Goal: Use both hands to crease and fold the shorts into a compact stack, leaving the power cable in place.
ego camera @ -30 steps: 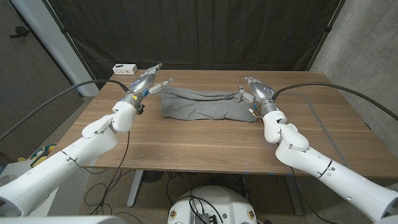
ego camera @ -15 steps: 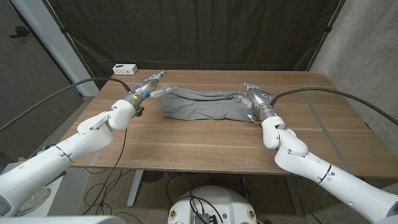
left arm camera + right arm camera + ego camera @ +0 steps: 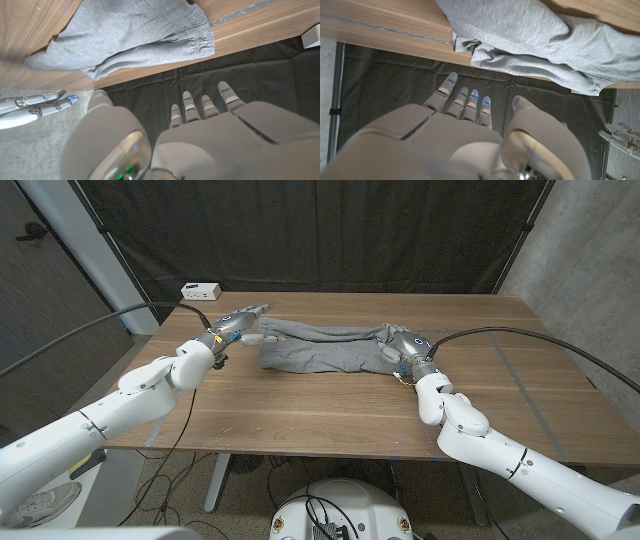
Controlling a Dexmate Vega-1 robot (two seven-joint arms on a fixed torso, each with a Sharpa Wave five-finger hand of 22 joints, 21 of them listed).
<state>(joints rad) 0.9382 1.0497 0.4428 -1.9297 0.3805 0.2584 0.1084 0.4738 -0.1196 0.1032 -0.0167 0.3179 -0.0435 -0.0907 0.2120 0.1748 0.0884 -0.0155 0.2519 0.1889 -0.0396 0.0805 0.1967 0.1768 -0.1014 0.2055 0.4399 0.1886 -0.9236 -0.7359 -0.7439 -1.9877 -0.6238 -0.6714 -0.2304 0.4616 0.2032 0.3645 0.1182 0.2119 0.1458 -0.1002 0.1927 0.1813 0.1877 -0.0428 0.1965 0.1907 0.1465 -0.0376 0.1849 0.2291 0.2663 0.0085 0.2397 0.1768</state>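
We watched both arms lower over the last second, and by now each hand had reached an end of the rumpled grey cotton shorts (image 3: 325, 348), which lay stretched sideways across the upper middle of the frame on the wooden counter (image 3: 330, 405). Our left hand (image 3: 243, 323) had come in from the left to the shorts' left end, fingers (image 3: 186, 102) straight and apart, holding nothing. Our right hand (image 3: 405, 342) had slid in from the right to the bunched right end; the wrist view showed its fingers (image 3: 470, 100) extended and released too, with the cloth just ahead of them. The small white box (image 3: 200, 290) sat at the far left edge of the counter, well apart from the shorts. We judged that no fold was made yet: the hands were only set to take hold of the two ends.
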